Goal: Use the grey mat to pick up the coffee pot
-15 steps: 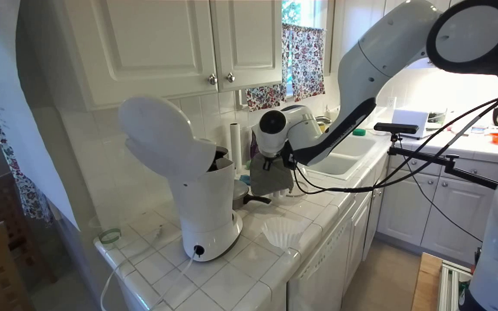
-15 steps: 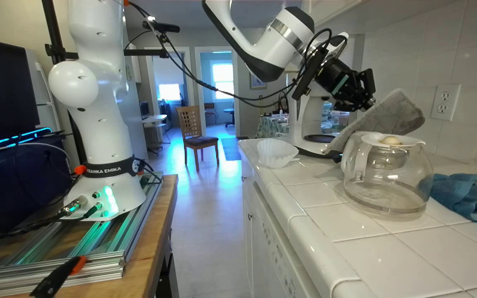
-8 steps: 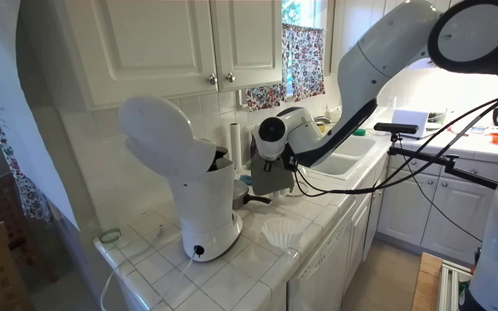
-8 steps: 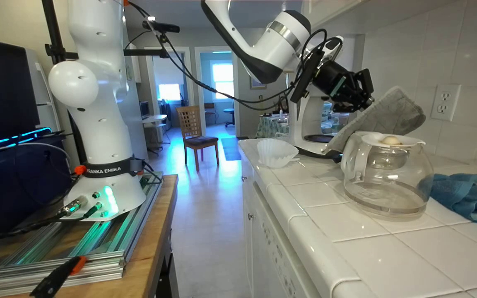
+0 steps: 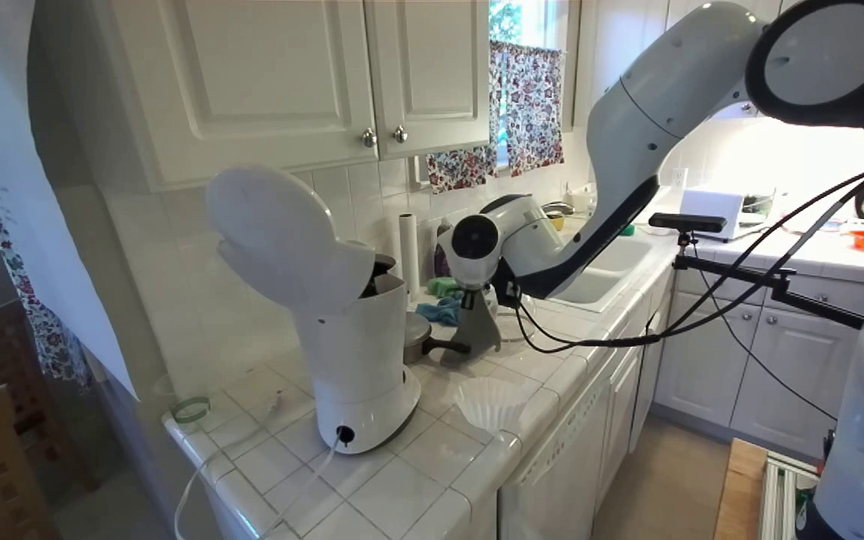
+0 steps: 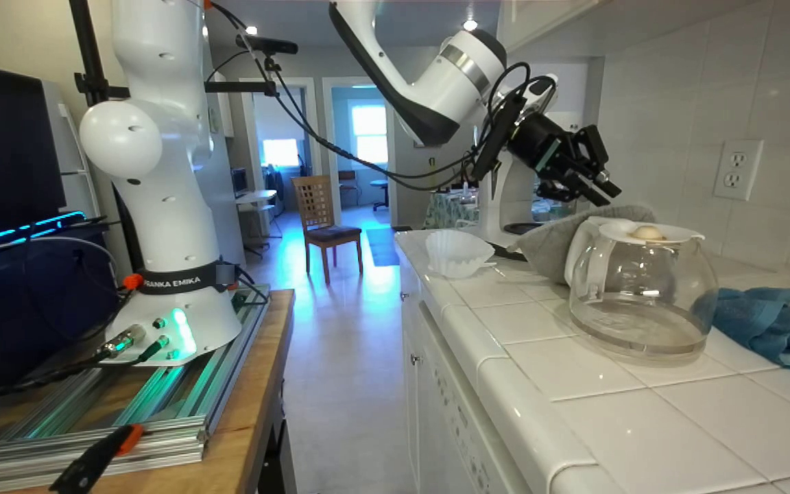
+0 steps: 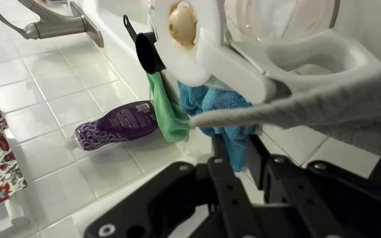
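In an exterior view: facing down toward sink (image 5: 593,286). In an exterior view: facing along counter (image 6: 607,370), near coffee pot (image 6: 642,295). Shared in both exterior views: arm (image 5: 631,101). Wrist view: close, past pincer (image 7: 237,145).

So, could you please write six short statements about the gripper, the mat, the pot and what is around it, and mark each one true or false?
1. The gripper is open above the mat. True.
2. The pot stands on the counter. True.
3. The pot is uncovered. False: its lid is on.
4. The gripper holds the mat. False: it holds nothing.
5. A blue cloth lies on the counter near the pot. True.
6. The pot is full of dark coffee. False: it is clear, with no dark coffee to be seen in it.
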`<state>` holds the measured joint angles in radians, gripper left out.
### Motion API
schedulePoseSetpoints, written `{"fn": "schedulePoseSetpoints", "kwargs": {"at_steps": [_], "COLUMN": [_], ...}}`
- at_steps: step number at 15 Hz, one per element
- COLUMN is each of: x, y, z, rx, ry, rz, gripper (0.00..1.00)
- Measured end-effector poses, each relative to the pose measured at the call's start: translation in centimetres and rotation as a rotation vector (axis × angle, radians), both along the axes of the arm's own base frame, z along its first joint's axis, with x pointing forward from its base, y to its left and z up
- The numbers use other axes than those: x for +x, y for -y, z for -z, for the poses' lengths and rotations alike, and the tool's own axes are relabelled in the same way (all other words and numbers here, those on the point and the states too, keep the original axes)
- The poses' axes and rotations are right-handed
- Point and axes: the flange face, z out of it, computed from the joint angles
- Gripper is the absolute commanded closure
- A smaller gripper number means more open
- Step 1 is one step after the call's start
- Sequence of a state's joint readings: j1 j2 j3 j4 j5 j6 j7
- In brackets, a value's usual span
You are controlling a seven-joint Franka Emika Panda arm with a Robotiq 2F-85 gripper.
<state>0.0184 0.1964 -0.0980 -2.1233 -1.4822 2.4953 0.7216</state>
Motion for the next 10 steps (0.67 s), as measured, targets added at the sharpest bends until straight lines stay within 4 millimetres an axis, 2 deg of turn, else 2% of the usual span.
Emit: {"fn": "schedulePoseSetpoints", "kwargs": {"at_steps": [6,10], "x": [0.01,-0.05], "y": [-0.16,0.03], "z": [-0.37,-0.50], "rx": [0.020,0.023], "ry": [0.033,0.086], "rz": [0.020,0.099], "gripper": [0.04,0.00]}}
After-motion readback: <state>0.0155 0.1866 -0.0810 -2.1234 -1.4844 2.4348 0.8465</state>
